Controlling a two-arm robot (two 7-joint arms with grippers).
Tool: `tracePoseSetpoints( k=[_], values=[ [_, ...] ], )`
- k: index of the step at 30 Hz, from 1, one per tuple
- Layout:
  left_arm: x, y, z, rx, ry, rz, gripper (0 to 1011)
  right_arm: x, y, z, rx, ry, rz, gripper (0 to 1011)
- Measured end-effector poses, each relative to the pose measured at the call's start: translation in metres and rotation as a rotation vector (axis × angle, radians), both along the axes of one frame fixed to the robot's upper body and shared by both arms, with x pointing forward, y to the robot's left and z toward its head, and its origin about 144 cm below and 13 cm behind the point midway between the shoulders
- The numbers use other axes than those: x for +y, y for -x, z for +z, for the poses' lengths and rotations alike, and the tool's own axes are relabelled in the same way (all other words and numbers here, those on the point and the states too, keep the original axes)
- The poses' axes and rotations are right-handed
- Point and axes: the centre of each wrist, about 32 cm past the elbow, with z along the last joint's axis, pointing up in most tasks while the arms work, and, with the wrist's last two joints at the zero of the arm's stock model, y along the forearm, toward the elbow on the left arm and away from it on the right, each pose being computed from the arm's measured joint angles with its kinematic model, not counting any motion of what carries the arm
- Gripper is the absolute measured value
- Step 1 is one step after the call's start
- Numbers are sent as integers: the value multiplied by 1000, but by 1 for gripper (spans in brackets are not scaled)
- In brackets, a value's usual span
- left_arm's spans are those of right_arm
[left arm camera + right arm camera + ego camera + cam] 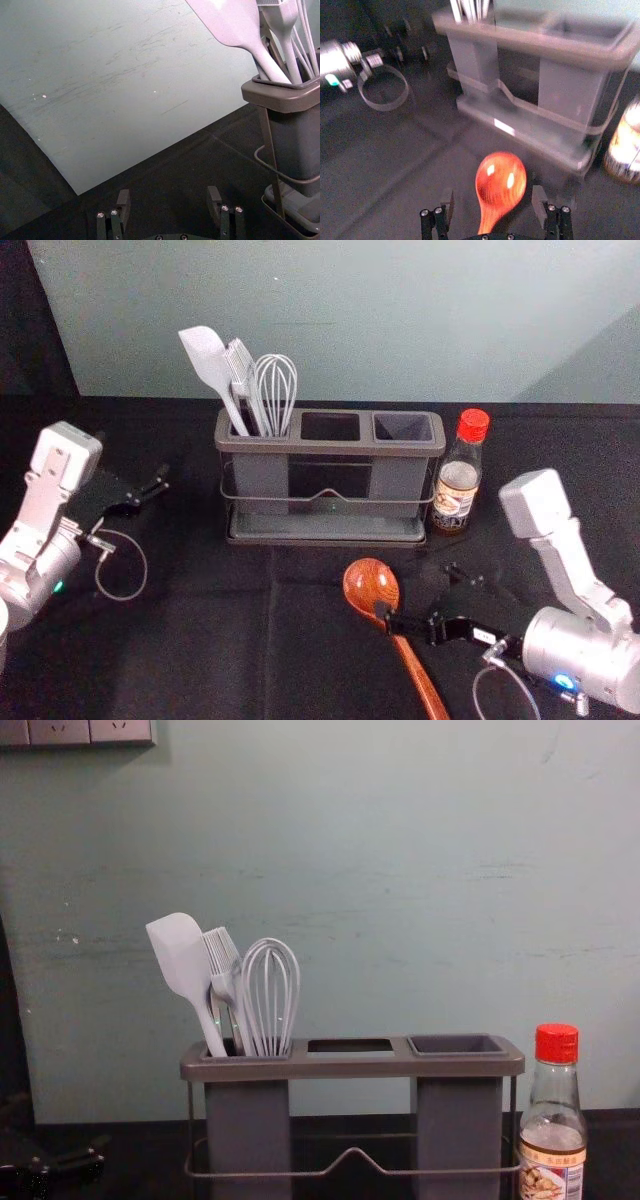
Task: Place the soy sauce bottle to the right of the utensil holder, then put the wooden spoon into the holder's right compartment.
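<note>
Nearest us, the spoon (371, 585) lies on the table (200, 640), its bowl close to the fingertips of the right gripper (418, 592). We see its bowl pointing away toward the holder (330, 449), while its handle runs back toward our side and slants off to the right. In the right wrist view the jaws stand apart, with the bowl just ahead of and between them and the handle running back into the gap along their reach. We cannot tell whether either jaw touches the wood.

Beyond those right jaws sits the holder, its long axis running left to right across the table. Its left compartment, farthest from them, holds a spatula (207, 360), a brush (240, 365) and a whisk (277, 390), all heads up; its right compartment (402, 426) is straight beyond them.

Just off the holder's right end, farther out than the right jaws and a little to their right, we have the bottle (458, 475), upright, red cap (473, 424) on top. Its label (551, 1170) carries a band of characters above a picture of food, too small for us to read, and we can make out no brand. A white sticker (484, 636) on the right gripper is also too small to read.

Our left gripper (145, 492) hangs left of the holder, jaws apart, with the spoon well away to its right and nearer us.
</note>
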Motion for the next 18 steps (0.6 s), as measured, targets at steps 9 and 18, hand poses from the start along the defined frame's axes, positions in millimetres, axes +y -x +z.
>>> tracePoseSetpoints(
  k=[9,18],
  values=[
    [0,0,0,0,0,0,1005,15,-11,22,160,107,-40,1002],
    [0,0,0,0,0,0,1005,46,-25,36,194,199,-64,1002]
  ],
)
